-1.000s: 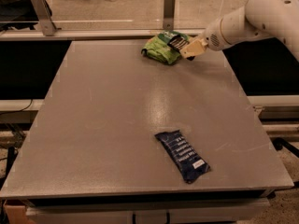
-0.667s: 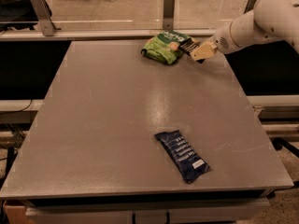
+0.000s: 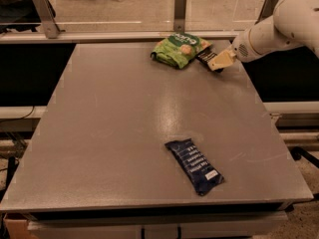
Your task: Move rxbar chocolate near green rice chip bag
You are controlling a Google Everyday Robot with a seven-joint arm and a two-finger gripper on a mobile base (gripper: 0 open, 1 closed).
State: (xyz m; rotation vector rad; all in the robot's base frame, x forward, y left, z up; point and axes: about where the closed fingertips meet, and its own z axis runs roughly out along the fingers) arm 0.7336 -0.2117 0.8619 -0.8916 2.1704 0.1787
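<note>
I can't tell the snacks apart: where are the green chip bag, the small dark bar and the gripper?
green rice chip bag [image 3: 178, 50], camera view, middle of its front.
rxbar chocolate [image 3: 204, 57], camera view, its dark wrapper.
gripper [image 3: 218, 62], camera view, its tip, right of the bar.

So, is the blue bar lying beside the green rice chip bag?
No, the blue bar lies near the table front edge; the green rice chip bag is at the back, near the gripper.
</note>
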